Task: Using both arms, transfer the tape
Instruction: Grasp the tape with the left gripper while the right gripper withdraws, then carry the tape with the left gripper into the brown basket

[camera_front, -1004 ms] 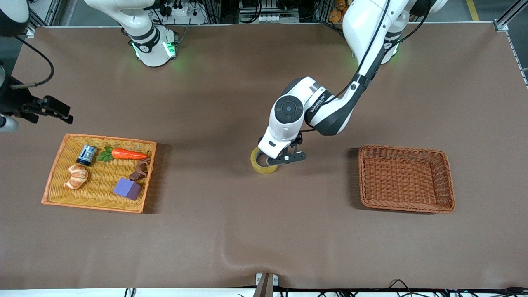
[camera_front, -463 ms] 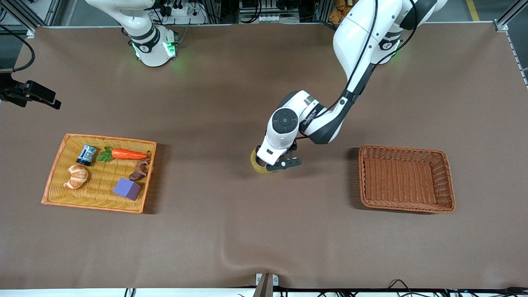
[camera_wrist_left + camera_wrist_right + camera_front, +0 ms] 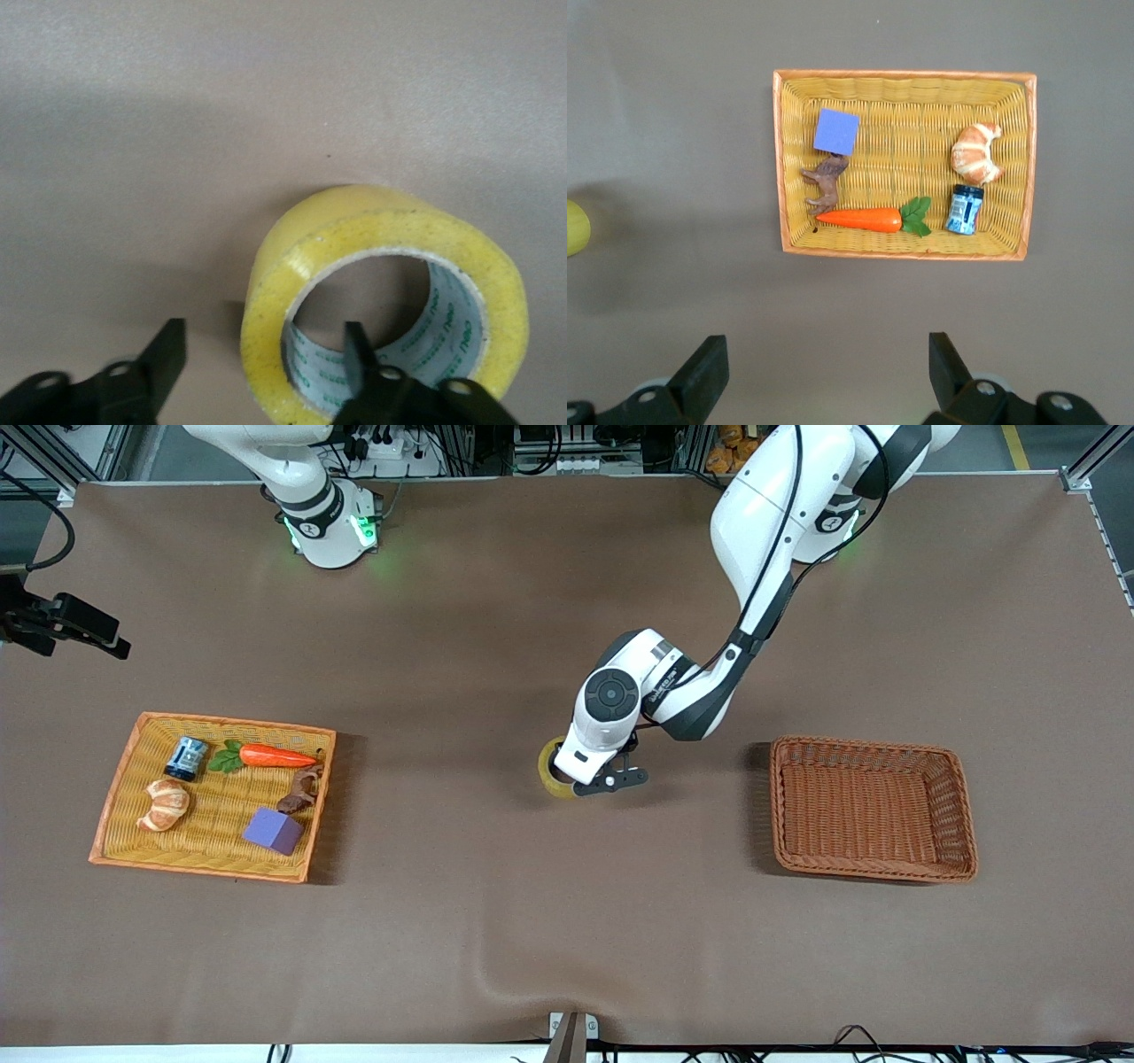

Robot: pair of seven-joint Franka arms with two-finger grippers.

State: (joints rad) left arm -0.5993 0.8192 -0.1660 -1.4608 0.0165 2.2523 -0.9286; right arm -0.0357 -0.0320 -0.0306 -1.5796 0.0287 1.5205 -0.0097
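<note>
The table [image 3: 496, 921] carries 2 baskets. The left gripper [image 3: 592, 778] is down at the tape [image 3: 551, 772], mid-table between them, spread wide, 1 finger [image 3: 361, 359] inside the core, 1 outside, gripping nothing. The right gripper [image 3: 824, 367] waits open over the table's right-arm end.

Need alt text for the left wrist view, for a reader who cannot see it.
The left end effector straddles the wall of a translucent yellow ring-shaped roll of packing tape lying flat on the brown table cover, one finger inside its grey-white core, the other outside, not yet closed.
</note>
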